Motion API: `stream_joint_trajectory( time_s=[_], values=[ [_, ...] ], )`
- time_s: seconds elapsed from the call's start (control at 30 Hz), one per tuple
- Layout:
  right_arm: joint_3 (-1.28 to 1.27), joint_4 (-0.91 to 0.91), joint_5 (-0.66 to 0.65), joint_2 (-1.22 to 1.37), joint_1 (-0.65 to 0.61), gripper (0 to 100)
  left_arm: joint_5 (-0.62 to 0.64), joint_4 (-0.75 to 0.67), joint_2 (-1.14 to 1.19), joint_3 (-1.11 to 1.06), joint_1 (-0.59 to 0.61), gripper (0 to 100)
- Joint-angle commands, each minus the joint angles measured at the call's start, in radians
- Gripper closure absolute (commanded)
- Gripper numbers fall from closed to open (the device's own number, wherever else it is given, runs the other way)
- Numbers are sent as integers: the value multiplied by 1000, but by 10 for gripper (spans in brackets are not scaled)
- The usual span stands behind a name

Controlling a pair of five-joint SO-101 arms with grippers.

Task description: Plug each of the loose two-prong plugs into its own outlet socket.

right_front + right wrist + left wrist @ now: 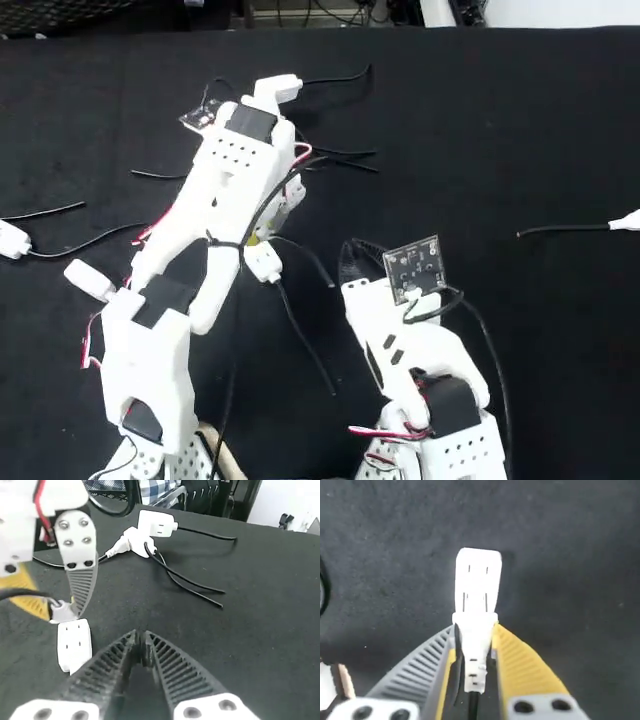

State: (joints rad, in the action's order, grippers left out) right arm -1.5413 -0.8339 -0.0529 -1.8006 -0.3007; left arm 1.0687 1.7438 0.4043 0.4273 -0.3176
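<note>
White plastic plug (473, 652) looks light, rigid, slightly slick, best pinched across its body, as the left gripper (474, 630) clamps it at the socket (478, 580); right gripper (141, 647) pressed together, empty

Flat overhead light falls on the black table (520, 120), which we see soak up nearly all of it, while the left arm (230, 190) glares white with little shading. In the left wrist view, plug (474, 650) and socket (478, 580) burn near-white, with a faint, soft shadow beside them. In the right wrist view we see a bright wall beyond the table.
</note>
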Motion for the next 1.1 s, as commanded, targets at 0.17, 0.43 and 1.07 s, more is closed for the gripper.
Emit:
stream_joint_trajectory(
  time_s=[0.17,0.43,1.07],
  values=[
    [-1,21,8,-96,17,986,28,14,-12,-13,-8,971],
    [-12,35,6,-96,17,986,-322,14,-15,-10,36,972],
    [-51,84,0,-96,15,986,-1511,15,-6,56,231,972]
  ],
)
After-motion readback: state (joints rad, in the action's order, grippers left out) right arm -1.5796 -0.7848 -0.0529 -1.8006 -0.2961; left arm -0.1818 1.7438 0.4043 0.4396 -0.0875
